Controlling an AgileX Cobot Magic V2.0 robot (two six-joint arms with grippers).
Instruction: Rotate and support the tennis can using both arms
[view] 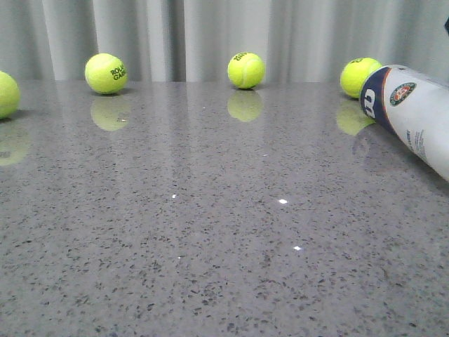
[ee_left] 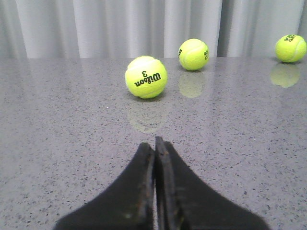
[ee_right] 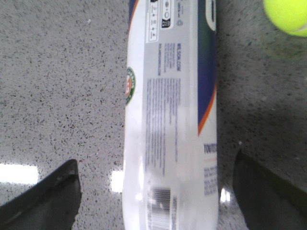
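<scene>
The tennis can lies on its side on the grey table at the far right, its navy end and round logo towards the middle. In the right wrist view the can runs lengthwise between my right gripper's fingers. My right gripper is open and still above the can, its fingers not yet down beside it. My left gripper is shut and empty, low over the bare table, pointing at a Wilson ball. Only a dark tip of my right gripper shows in the front view, at the top right edge.
Yellow-green tennis balls sit along the back of the speckled table: one at the left edge, one back left, one at the middle, one just behind the can's end. A grey curtain hangs behind.
</scene>
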